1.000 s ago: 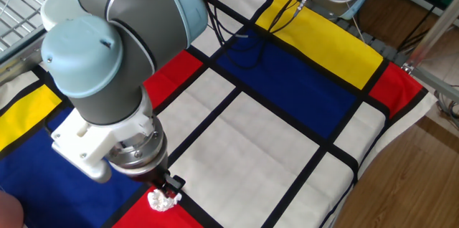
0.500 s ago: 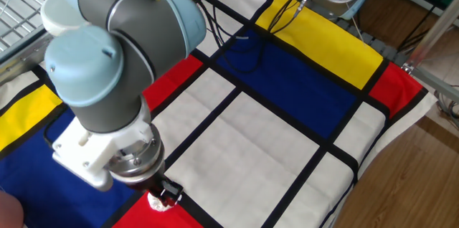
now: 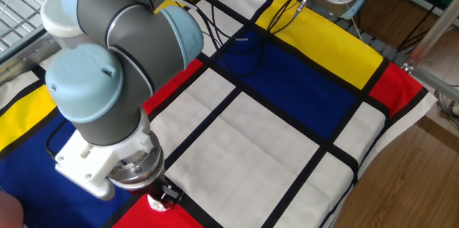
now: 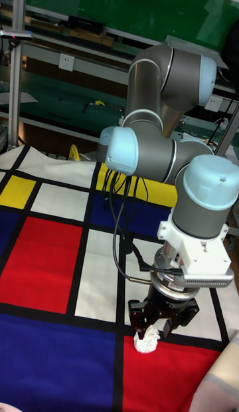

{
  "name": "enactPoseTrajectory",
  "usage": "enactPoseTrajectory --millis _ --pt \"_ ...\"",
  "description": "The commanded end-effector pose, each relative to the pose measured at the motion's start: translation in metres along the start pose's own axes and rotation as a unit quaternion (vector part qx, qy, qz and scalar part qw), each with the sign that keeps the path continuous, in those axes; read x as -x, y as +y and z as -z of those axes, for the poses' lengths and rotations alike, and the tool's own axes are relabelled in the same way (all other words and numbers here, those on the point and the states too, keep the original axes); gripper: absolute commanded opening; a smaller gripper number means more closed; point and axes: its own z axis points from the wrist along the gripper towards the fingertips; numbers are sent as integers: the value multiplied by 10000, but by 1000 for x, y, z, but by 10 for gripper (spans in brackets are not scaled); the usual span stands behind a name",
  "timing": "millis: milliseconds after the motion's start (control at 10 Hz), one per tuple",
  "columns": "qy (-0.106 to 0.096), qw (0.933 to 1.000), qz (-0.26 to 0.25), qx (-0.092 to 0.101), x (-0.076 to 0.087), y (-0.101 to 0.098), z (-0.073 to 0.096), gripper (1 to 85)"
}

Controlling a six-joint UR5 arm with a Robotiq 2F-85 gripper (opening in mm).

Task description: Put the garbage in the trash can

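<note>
Low over the worktop (image 3: 280, 142), the end effector (image 4: 151, 330) points straight down with its black fingers (image 4: 138, 315) spread on either side of the garbage (image 4: 146, 341). They have not closed: the crumpled white wad sits between and just under the fingertips, resting on the cloth (image 4: 60, 252). Whether the pads already touch the paper cannot be told. In the fixed view the wrist hides most of this, and only a bit of the garbage (image 3: 157, 202) shows beneath the end effector (image 3: 166, 195). The wad lies by a black stripe where a red panel meets a white one. Behind the end effector, black cables (image 4: 119, 212) hang from the arm (image 4: 166, 146) above the checked cloth.
</note>
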Motion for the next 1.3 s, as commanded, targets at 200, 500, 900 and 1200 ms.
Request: enactPoseTrajectory --millis 200,500,900,1200 --pt "-63 9998 165 62 -2 -3 -18 580" --pt "-92 9999 104 50 -6 -1 -26 580" --pt "-137 9998 115 -5 -7 -2 -32 577" --pt "-145 9999 41 -52 -7 -5 -32 533"
